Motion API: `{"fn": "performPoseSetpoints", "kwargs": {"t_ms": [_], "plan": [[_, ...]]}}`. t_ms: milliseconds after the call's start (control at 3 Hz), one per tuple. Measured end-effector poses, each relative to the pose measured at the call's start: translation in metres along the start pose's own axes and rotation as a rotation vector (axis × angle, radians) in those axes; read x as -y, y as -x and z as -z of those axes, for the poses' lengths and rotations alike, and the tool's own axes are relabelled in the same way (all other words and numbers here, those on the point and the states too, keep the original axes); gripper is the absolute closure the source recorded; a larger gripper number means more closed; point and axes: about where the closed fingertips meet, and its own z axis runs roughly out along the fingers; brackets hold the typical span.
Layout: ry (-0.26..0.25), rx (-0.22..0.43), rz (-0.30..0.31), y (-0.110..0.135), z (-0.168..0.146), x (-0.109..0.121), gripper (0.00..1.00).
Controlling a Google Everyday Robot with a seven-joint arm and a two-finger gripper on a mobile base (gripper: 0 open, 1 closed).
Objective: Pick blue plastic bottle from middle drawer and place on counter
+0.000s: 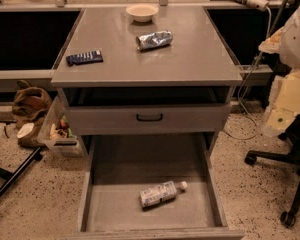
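The blue plastic bottle [161,193] lies on its side on the floor of the open middle drawer [105,209], near the drawer's front, with its white cap pointing right. The drawer is pulled far out below the closed drawer front with a black handle [149,117]. The counter [190,59] is the grey cabinet top above it. My gripper is in view. Its bulky white and cream shapes [290,84] show at the right edge, well away from the bottle.
On the counter lie a shiny silver foil packet [154,39], a dark remote-like object [84,58] at the left and a pale bowl [142,12] at the back. A clear bin [60,131] and a brown bag [30,106] stand left of the cabinet. An office chair base [285,184] stands right.
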Motion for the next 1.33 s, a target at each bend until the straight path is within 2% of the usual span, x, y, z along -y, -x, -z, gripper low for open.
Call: {"fn": "performPoseSetpoints", "kwargs": {"t_ms": [333,667,1000,1333], "plan": [[0.000,0.000,0.000,0.000,0.000,0.000,0.00],[-0.022,-0.010,-0.002,0.002,-0.002,0.001,0.00],[-0.012,0.016,-0.007,0.010,-0.040,-0.009,0.00],[0.051,0.069,-0.010,0.024,-0.126,-0.029,0.00]]}}
